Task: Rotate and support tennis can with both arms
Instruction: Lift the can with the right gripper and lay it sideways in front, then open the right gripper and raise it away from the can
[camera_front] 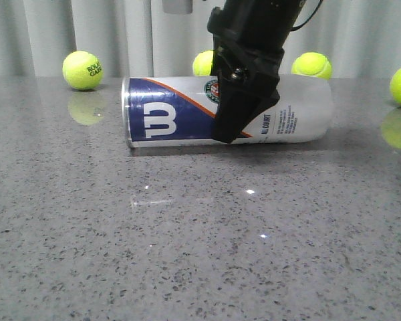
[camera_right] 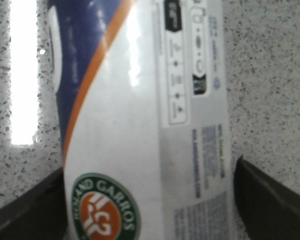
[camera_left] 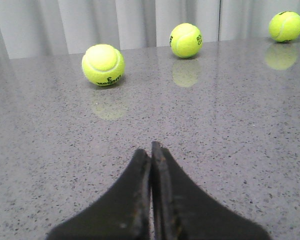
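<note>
Tennis can (camera_front: 187, 110) lies on its side on the grey speckled table (camera_front: 187, 254), long axis across the front view, metal rim end toward the left and the navy W panel facing the camera. Right gripper (camera_front: 237, 130) comes down over the can's middle, and in the right wrist view we see a dark finger (camera_right: 270, 200) on each side of the can body (camera_right: 150, 125) with the Roland Garros badge between them; the jaws stand wide around it, and we cannot tell whether the pads are touching the plastic or just beside it. Left gripper (camera_left: 151, 192) is seen only from its own wrist camera, fingers pressed together with nothing between them, hovering low over bare table and facing three tennis balls (camera_left: 103, 64) well apart from it; no can in that view, so we judge the left arm is not yet placed to support. Risks as we judge them: the can is smooth and round, so a squeeze off its widest line could make it roll or squirt out sideways; gripping at the middle alone, the rotation to upright could let an end swing and slip with no second contact; too hard a squeeze might dent the thin wall. A ball sits close behind the can and could get knocked.
</note>
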You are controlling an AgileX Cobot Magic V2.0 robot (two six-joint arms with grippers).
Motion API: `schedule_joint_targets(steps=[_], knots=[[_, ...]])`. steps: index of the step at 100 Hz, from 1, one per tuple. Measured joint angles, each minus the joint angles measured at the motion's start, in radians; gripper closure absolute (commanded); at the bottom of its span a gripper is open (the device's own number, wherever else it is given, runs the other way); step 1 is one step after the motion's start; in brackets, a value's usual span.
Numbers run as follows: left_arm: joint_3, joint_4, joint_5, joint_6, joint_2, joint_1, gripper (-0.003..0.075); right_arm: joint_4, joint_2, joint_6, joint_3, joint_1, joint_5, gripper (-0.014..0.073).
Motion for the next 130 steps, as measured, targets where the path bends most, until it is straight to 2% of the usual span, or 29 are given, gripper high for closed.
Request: schedule_joint_targets(steps=[26, 33, 40, 44, 47, 52, 57, 77, 92, 99, 115, 130], knots=[[0.000, 0.000, 0.000, 0.000, 0.000, 0.000, 0.0738, 0.000, -0.083, 0.002, 0.000, 0.000, 0.040, -0.0049], [0.000, 0.000, 0.000, 0.000, 0.000, 0.000, 0.0738, 0.000, -0.126, 0.027, 0.000, 0.000, 0.080, -0.0017], [0.000, 0.000, 0.000, 0.000, 0.000, 0.000, 0.0738, 0.000, -0.170, 0.109, 0.000, 0.000, 0.125, 0.0125], [0.000, 0.000, 0.000, 0.000, 0.000, 0.000, 0.0738, 0.000, -0.193, 0.165, 0.000, 0.000, 0.151, 0.0286], [0.000, 0.000, 0.000, 0.000, 0.000, 0.000, 0.0738, 0.000, -0.206, 0.226, 0.000, 0.000, 0.166, 0.0362], [0.000, 0.000, 0.000, 0.000, 0.000, 0.000, 0.0738, 0.000, -0.224, 0.310, 0.000, 0.000, 0.188, 0.0552], [0.000, 0.000, 0.000, 0.000, 0.000, 0.000, 0.0738, 0.000, -0.238, 0.380, 0.000, 0.000, 0.202, 0.0669], [0.000, 0.000, 0.000, 0.000, 0.000, 0.000, 0.0738, 0.002, -0.257, 0.635, 0.000, 0.000, 0.232, 0.0654], [0.000, 0.000, 0.000, 0.000, 0.000, 0.000, 0.0738, -0.003, -0.271, 1.024, 0.000, 0.000, 0.242, 0.0654], [0.000, 0.000, -0.001, 0.000, 0.000, 0.000, 0.0738, -0.015, -0.277, 1.146, 0.000, 0.000, 0.244, 0.0654], [0.000, 0.000, -0.006, 0.000, 0.000, 0.000, 0.0738, -0.024, -0.316, 1.225, 0.045, 0.000, 0.162, 0.0654], [0.000, 0.000, -0.008, 0.000, 0.000, 0.000, 0.0738, -0.059, -0.447, 1.216, 0.211, 0.000, -0.011, 0.0654]])
